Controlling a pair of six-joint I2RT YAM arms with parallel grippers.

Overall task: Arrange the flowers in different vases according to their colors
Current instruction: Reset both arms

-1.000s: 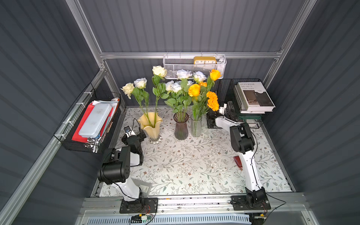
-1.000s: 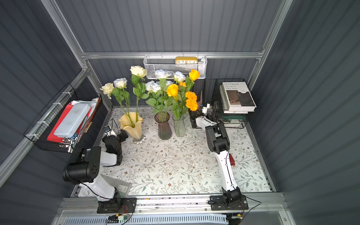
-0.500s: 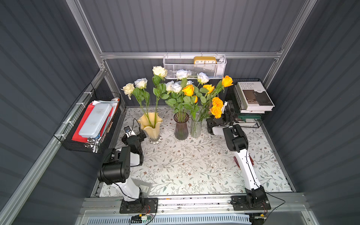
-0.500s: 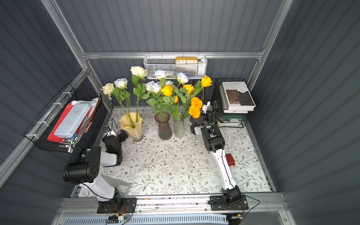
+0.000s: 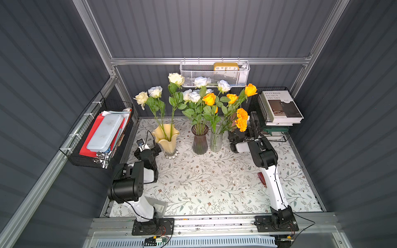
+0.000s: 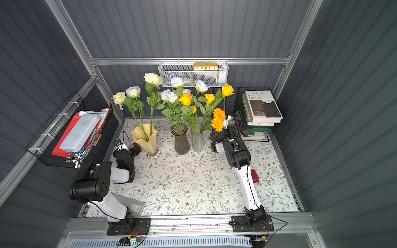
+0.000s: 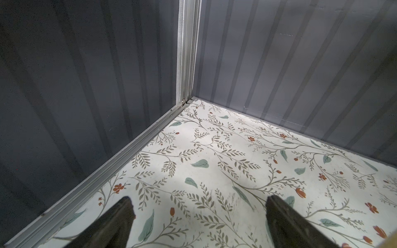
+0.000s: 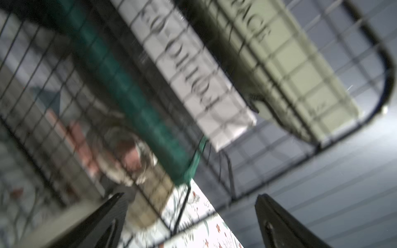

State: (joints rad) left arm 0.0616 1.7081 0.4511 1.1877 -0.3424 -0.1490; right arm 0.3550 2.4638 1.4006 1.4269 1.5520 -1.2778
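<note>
Three vases stand in a row at the back in both top views. The pale yellow vase (image 5: 166, 137) (image 6: 145, 137) holds cream roses (image 5: 176, 78). White roses (image 5: 202, 81) fill the purple vase (image 5: 199, 140) (image 6: 181, 139). In the clear vase (image 5: 216, 139) (image 6: 197, 139), orange flowers (image 5: 209, 98) lean right, marigolds (image 5: 241, 119) hanging over my right gripper (image 5: 254, 128) (image 8: 191, 197). It is open and empty, facing the wire basket (image 8: 225, 171). My left gripper (image 5: 150, 148) (image 7: 198, 201) is open and empty beside the yellow vase, over bare cloth, pointing at the back corner.
A black wire basket (image 5: 257, 111) with stacked books sits back right. Another (image 5: 75, 150), with folders and a pale case, hangs on the left wall. A white mesh basket (image 5: 193, 74) with a yellow clock hangs on the back wall. A small red object (image 5: 261, 178) lies by the right arm.
The orange flowers in the clear vase have tipped and spread to the right. My right wrist has turned slightly beside them. The left arm has not moved.
</note>
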